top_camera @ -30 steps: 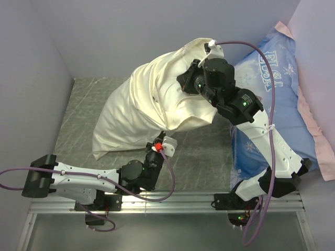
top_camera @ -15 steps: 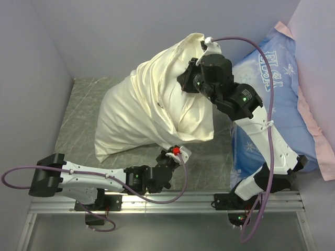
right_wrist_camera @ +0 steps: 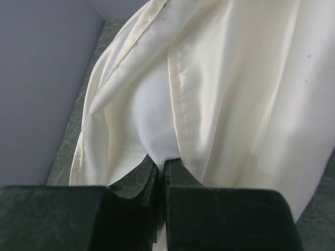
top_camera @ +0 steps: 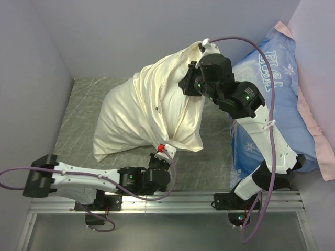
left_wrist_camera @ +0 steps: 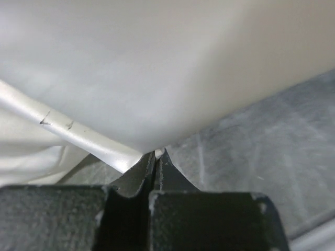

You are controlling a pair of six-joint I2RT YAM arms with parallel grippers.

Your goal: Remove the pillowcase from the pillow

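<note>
Cloth fills most of my sight. The pillowcase (top_camera: 141,115) is a cream sack, thin, slightly shiny and deeply wrinkled. It hangs as a tilted bundle from high at the back right down to the grey marbled table (top_camera: 84,104). The pillow (right_wrist_camera: 154,120) sits inside it. From my right wrist I see it only as a matte, whiter bulge in the gap between two stitched cream hems.

My right gripper (right_wrist_camera: 161,166) is up at that gap. Its jaws are pressed together on a pinch of the white pillow cloth, with one hem running just beside the fingers.

My left gripper (left_wrist_camera: 156,157) is low at the bundle's near bottom corner. Its jaws are closed with only the pointed tip of the pillowcase between them. A folded edge with small dark marks runs off to the left.

From above, my right arm covers where the bundle's top edge ends. A blue printed pillow (top_camera: 277,78) with a pink edge lies to the right, cut off by the frame.
</note>
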